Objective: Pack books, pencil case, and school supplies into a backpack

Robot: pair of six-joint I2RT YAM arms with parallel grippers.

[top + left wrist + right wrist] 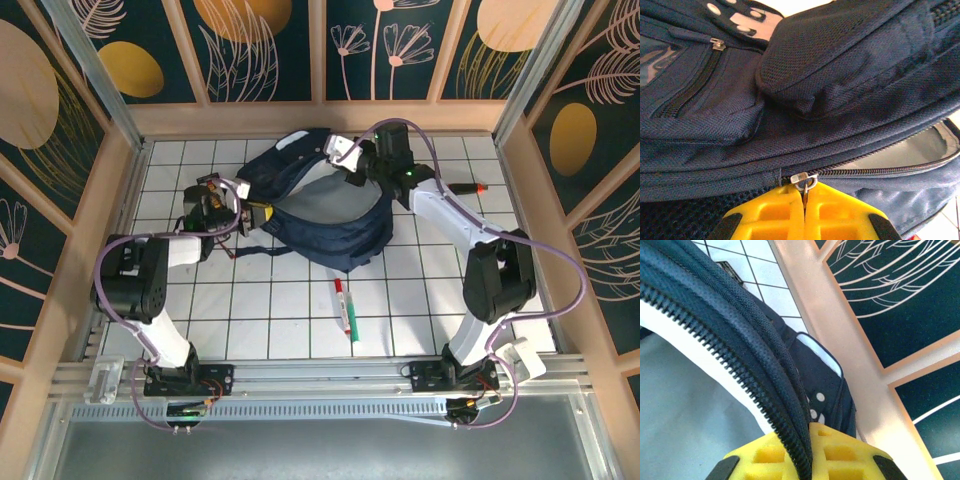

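At the large navy fabric backpack (320,215): left gripper (804,197) clamps its metal zipper pull (804,179); right gripper (808,442) pinches the zippered rim (732,347).

Left arm (175,340) and right arm (450,215) are white with black joints, trailing lilac cables (578,268). The left hand (804,195) has yellow ribbed fingers (775,215)

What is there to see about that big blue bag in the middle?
The backpack is dark navy woven fabric with a pale grey lining, pale patches and a zipped front pocket. It lies slumped on the tiled table, toward the back, its main compartment gaping open. The left gripper is shut on the main zipper pull; the right gripper pinches the opening's far rim.
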